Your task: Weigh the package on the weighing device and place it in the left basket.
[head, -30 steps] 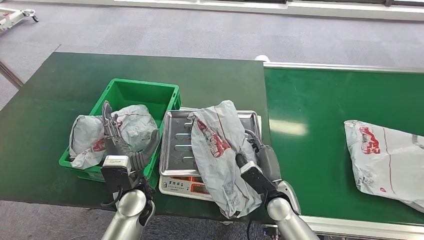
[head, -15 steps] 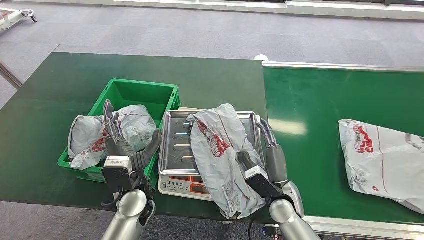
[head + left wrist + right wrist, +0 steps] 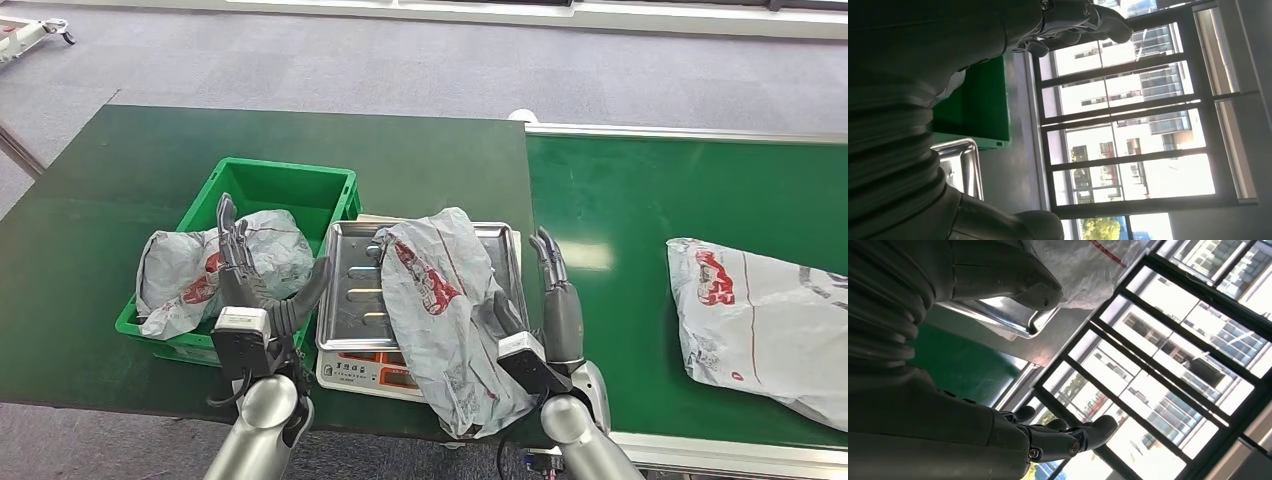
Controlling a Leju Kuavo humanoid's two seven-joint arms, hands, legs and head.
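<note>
Package resting on scale, both hands free.
I see the package point(image 3: 440, 310) overhanging the scale point(image 3: 365, 300); right hand point(image 3: 555, 305) and left hand point(image 3: 250, 285) fingers apart. A one-sided grab could drag it off.

Head view: high, facing forward and down over the green table point(image 3: 120, 180). Wrist views: close behind each hand, turned sideways, facing far windows point(image 3: 1128, 125). All three share the scale tray point(image 3: 350, 290).
</note>
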